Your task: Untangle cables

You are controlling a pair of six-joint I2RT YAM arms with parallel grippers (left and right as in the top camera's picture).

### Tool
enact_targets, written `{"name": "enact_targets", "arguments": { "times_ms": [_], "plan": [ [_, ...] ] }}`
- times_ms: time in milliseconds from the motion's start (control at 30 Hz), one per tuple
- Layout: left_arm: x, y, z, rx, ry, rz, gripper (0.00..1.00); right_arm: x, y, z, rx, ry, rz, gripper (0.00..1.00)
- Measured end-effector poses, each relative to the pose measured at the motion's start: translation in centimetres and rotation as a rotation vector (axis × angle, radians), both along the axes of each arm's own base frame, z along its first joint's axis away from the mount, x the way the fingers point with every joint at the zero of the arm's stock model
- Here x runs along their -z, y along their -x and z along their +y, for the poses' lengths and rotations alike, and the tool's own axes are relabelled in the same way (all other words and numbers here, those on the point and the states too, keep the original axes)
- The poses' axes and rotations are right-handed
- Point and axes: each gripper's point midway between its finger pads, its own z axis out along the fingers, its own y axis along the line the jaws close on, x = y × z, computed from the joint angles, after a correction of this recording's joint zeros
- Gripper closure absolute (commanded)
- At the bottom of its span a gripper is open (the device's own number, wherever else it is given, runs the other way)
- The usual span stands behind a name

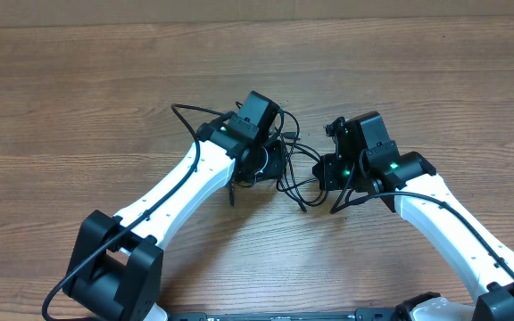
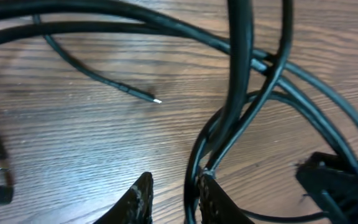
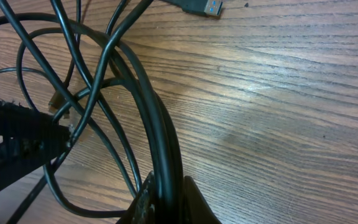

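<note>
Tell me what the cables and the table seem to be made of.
Cables: probably black rubber or plastic sheathing, smooth with a faint sheen, bending in soft loops. Table: wood or wood-look laminate, matte, with brown grain lines running across it; I cannot tell which.

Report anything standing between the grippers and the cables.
Nothing visible does. The right gripper is shut on the cables, and the left gripper has strands right at its open jaws.
</note>
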Motion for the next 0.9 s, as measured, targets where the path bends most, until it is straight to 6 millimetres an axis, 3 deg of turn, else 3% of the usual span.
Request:
{"name": "enact_targets", "arguments": {
  "times_ms": [433, 767, 900],
  "plan": [
    [0.4, -0.1, 0.7, -0.013, -0.045, -0.008, 0.77, 0.0, 0.0, 0.0, 0.000, 0.000, 0.000, 0.96],
    [4.4, 1.5, 0.8, 0.005, -0.087, 0.136, 0.92, 0.0, 0.1, 0.2, -0.007, -0.009, 0.005, 0.96],
    [4.9, 2.1, 1.1, 0.012, -0.107, 0.167, 0.96, 0.0, 0.1, 0.2, -0.008, -0.011, 0.005, 0.96]
  ]
}}
